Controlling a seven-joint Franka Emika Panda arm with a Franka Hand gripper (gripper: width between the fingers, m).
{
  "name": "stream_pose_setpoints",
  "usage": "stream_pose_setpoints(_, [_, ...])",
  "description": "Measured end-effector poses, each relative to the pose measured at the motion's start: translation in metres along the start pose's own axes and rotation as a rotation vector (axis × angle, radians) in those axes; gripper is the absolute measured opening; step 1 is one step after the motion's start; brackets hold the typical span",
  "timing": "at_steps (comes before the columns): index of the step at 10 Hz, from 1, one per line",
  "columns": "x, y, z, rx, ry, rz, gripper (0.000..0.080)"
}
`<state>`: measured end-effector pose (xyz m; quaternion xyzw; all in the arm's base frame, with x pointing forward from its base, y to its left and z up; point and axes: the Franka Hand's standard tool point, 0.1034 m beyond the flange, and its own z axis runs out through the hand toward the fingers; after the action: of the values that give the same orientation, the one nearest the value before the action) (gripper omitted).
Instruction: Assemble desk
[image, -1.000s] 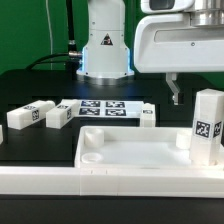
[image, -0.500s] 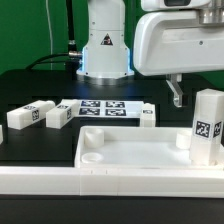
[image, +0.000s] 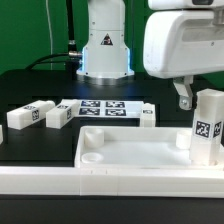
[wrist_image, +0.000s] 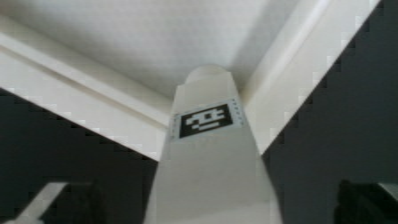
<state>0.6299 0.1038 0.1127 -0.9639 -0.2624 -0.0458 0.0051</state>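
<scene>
The white desk tabletop (image: 130, 150) lies rim up at the front of the table. One white tagged leg (image: 207, 125) stands upright in its corner at the exterior view's right. My gripper (image: 186, 100) hangs open at the level of that leg's top, with one finger on each side of it. In the wrist view the leg (wrist_image: 210, 150) with its tag runs between my two dark fingers (wrist_image: 43, 203), and the gripper (wrist_image: 205, 205) does not touch it. Two loose legs (image: 27, 115) (image: 60, 113) lie at the exterior view's left.
The marker board (image: 105, 108) lies flat behind the tabletop, with a small white piece (image: 148, 115) next to it. A long white rail (image: 100, 182) runs along the front edge. The arm's base (image: 105, 50) stands at the back.
My gripper has turned in place at the upright leg. It has stayed open. The parts on the table have not moved.
</scene>
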Motion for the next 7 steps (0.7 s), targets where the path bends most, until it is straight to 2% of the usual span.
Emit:
stream_pose_setpoints(1, [0.0000, -0.0001, 0.0000, 0.000, 0.000, -0.009, 0.0649])
stream_pose_setpoints(3, [-0.0001, 0.0003, 0.0000, 0.000, 0.000, -0.005, 0.0384])
stream_pose_setpoints(4, [-0.0001, 0.0004, 0.0000, 0.000, 0.000, -0.005, 0.0384])
stream_pose_setpoints(5, [-0.0001, 0.0004, -0.0001, 0.000, 0.000, -0.004, 0.0288])
stream_pose_setpoints(7, [0.0000, 0.0001, 0.0000, 0.002, 0.001, 0.025, 0.0288])
